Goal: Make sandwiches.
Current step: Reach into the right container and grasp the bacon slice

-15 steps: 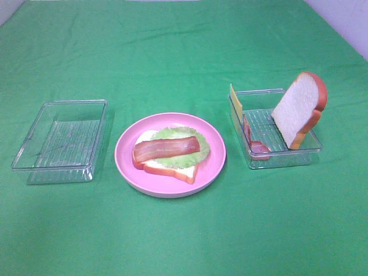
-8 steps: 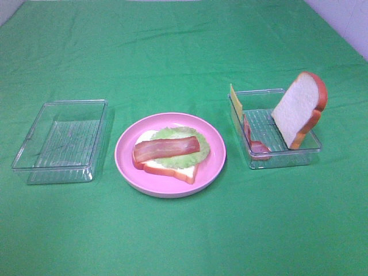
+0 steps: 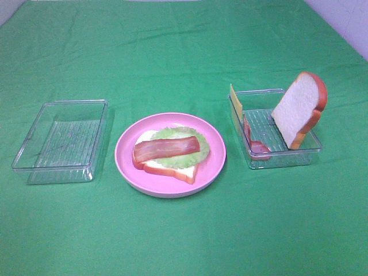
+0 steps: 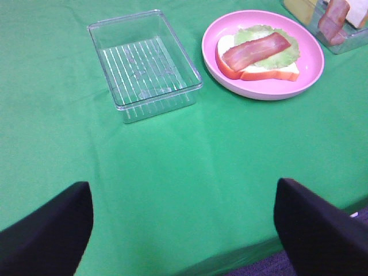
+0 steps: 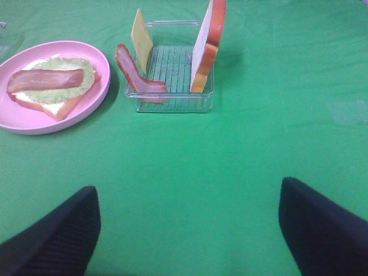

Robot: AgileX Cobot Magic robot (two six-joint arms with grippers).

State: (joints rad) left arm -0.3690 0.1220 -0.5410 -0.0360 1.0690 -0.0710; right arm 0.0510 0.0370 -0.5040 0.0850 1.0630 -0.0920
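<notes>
1. One bread slice (image 3: 172, 169), one lettuce leaf (image 3: 181, 161) and one bacon strip (image 3: 167, 148) are lying stacked on the pink plate (image 3: 217, 165).
2. The second bread slice (image 3: 299, 109), one cheese square (image 3: 235, 102) and one meat piece (image 3: 256, 146) are standing in the right tray (image 3: 284, 156).
3. The left tool (image 4: 184, 230) and the right tool (image 5: 190, 230) are hanging spread wide, gripping nothing.

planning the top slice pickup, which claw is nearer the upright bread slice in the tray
Right. The right claw has the tray holding the upright bread slice directly ahead; the left claw is farther off, with the pink plate lying between it and that tray.
</notes>
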